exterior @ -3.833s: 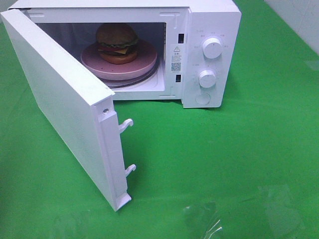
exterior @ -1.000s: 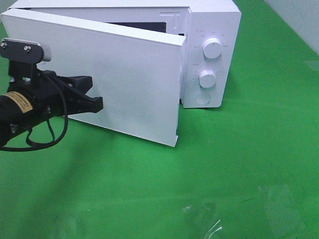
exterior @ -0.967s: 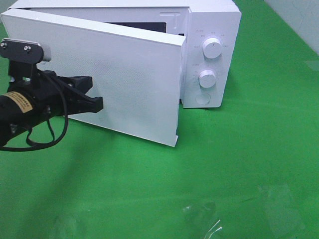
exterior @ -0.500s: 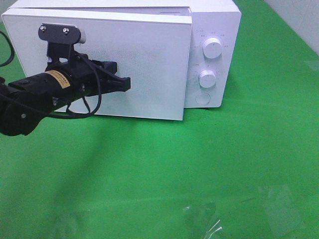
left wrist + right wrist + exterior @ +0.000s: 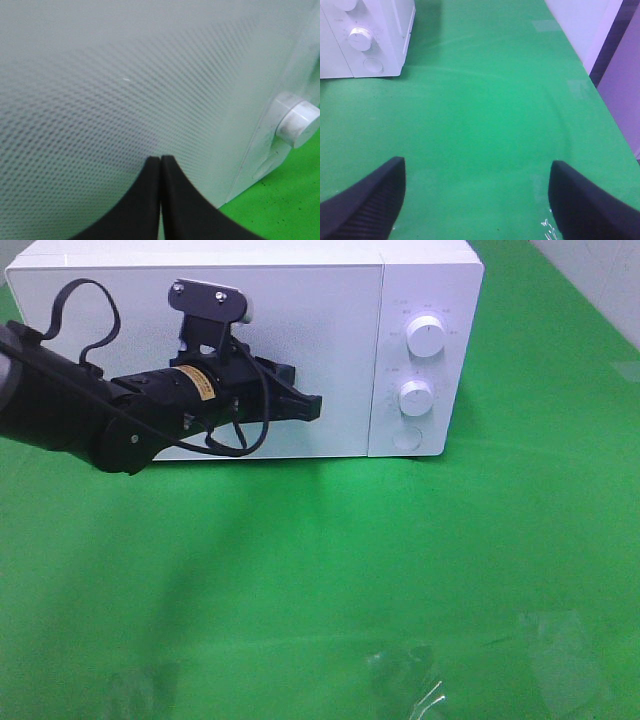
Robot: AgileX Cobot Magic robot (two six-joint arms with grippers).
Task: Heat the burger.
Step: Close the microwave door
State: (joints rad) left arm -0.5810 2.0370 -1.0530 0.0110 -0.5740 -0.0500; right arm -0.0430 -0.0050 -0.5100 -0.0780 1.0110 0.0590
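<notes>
Door (image 5: 330, 340) swung shut, burger hidden behind, closed fingers (image 5: 142, 200) against it

Microwave door (image 5: 125, 100) showing white, smooth, with fine dotted mesh sheen. Knobs (image 5: 426, 336) gleaming silvery, satin. Table cover (image 5: 400, 570) looking green, matt, cloth-like. Left gripper (image 5: 160, 159) fingers (image 5: 145, 200) appearing black, matt plastic. Right gripper (image 5: 475, 162) pads (image 5: 365, 205) showing fine ribbing.

The high camera looks down at the microwave (image 5: 420, 300) front from across the green table (image 5: 400, 570). The left wrist camera sits nearly against the microwave's door (image 5: 125, 90), blurred. The right wrist camera faces the microwave from well back; all three seem to share a knob (image 5: 295, 122).
</notes>
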